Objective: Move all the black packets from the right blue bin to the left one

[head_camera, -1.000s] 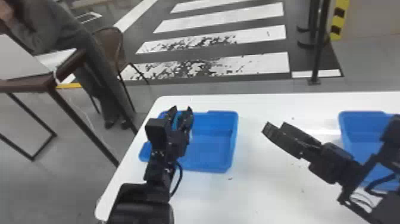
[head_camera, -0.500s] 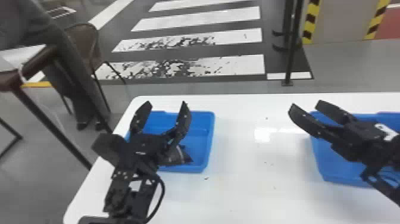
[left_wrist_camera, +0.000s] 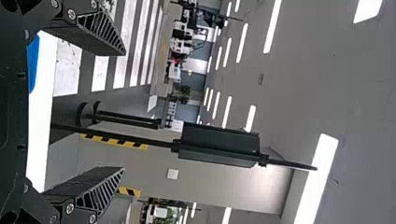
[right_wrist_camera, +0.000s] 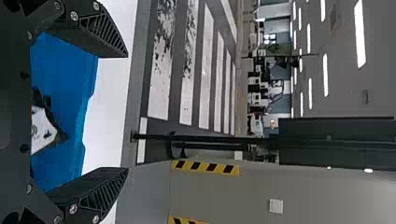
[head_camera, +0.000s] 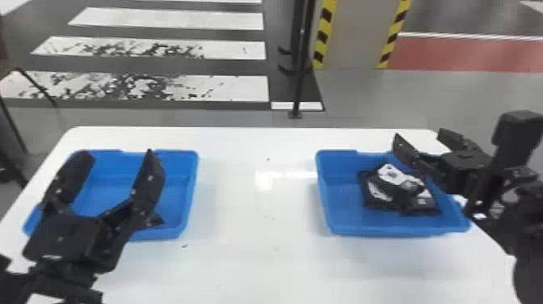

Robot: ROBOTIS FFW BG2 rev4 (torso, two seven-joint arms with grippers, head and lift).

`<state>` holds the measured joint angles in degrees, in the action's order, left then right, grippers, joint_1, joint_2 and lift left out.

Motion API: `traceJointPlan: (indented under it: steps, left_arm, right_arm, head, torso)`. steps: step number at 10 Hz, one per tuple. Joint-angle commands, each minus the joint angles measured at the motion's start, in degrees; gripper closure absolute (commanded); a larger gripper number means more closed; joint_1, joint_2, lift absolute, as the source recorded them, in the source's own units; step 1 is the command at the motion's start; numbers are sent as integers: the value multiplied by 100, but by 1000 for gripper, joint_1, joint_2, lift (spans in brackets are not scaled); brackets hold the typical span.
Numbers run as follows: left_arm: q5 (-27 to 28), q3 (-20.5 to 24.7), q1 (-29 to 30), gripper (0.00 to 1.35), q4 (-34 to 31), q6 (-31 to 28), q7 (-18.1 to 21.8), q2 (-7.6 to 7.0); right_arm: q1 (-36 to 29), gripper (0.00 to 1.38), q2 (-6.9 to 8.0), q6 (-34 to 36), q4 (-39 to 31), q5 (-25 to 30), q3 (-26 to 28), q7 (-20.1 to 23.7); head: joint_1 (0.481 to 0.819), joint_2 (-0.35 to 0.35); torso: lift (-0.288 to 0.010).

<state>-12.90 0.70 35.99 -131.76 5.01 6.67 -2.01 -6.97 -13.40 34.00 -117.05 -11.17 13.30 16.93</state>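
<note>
Above the left blue bin [head_camera: 188, 190], my left gripper [head_camera: 117, 153] stands open; it shows open and empty in the left wrist view too [left_wrist_camera: 124, 111]. A dark packet [head_camera: 154, 220] lies in that bin's near part, partly hidden by this gripper. The right blue bin [head_camera: 329, 206] holds a pile of black packets [head_camera: 420, 207] with white labels, overlapping at its middle and right. My right gripper [head_camera: 418, 133] is open over that bin's far right side, above the pile. In the right wrist view, nothing is between the fingers of the right gripper [right_wrist_camera: 127, 112], and a packet [right_wrist_camera: 43, 130] shows beyond its palm.
Both bins stand on a white table [head_camera: 258, 226], with a wide stretch of tabletop between them. A thin black post [head_camera: 299, 72] rises from the floor behind the table's far edge.
The head view has swung right. My left gripper has opened from nearly shut, and a dark packet shows in the left bin. My right gripper has stayed open and moved right, over the right bin.
</note>
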Motion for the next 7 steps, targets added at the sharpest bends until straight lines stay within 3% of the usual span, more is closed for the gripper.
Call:
traceJointPlan:
  steps: [1, 3, 7]
  left_arm:
    - [-219, -48, 1, 160, -7, -50, 0, -18]
    - [-276, -116, -55, 160, -7, -135, 0, -45]
    - [-299, -185, -83, 165, -7, -177, 9, -89]
  right_arm:
    - [262, 170, -75, 31, 518, 134, 110, 162]
    - [402, 171, -110, 17, 1067, 214, 110, 302]
    - [416, 171, -75, 369, 1376, 591, 18, 302]
  head:
    - [695, -126]
    - [695, -154]
    - [695, -186]
  torso:
    - [-140]
    - [-140]
    - [-140]
